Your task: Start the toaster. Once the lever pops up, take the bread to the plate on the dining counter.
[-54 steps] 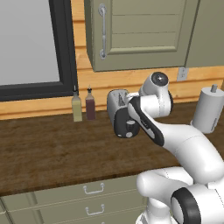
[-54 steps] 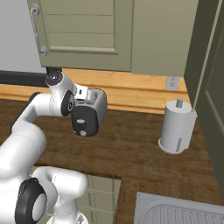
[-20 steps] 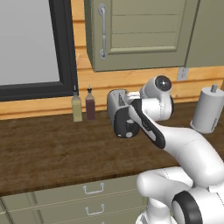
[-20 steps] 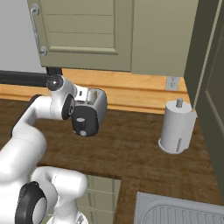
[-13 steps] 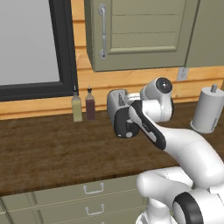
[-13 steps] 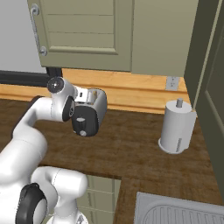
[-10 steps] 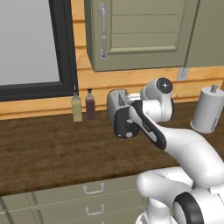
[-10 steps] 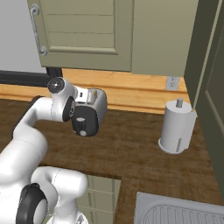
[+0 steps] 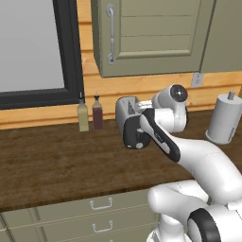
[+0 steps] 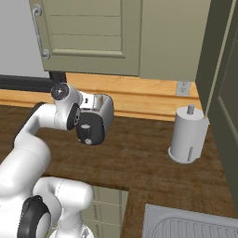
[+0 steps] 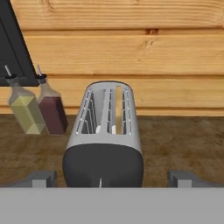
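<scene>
- Gripper (image 11: pixel 112 177) jaws were set fully apart, with nothing held between them; in the hand view one dark fingertip was seen at each side of the toaster's black end panel.
- In the hand view, the toaster (image 11: pixel 105 140) was positioned directly ahead of the gripper, with its black end panel turned toward the camera and its two top slots running away toward the wall.
- The bread (image 11: pixel 118 111) was seated upright in the right-hand slot as seen from the hand; only its thin tan upper edge was visible.
- The toaster (image 9: pixel 127 120) was located on the dark wood counter (image 9: pixel 56 160), close to the wood-panelled back wall. In the left base view it was partly covered by the arm's forearm and hand.
- In the right base view, the toaster (image 10: pixel 101 118) was seen just beyond the arm's wrist, with the round knob on its black panel facing the camera.
- Contact between the fingertips and the toaster could not be determined.
- Two bottles were placed just left of the toaster, against the wall: a yellow-green bottle (image 11: pixel 25 111) and a dark red bottle (image 11: pixel 51 109), standing side by side and upright.
- A white paper-towel roll (image 10: pixel 187 135) was placed upright on the counter, well apart from the toaster, on the arm's right side.
- A grey-green wall cabinet (image 9: pixel 151 33) with a metal handle was mounted above the toaster.
- A drawer front (image 9: pixel 101 204) was located below the counter edge.
</scene>
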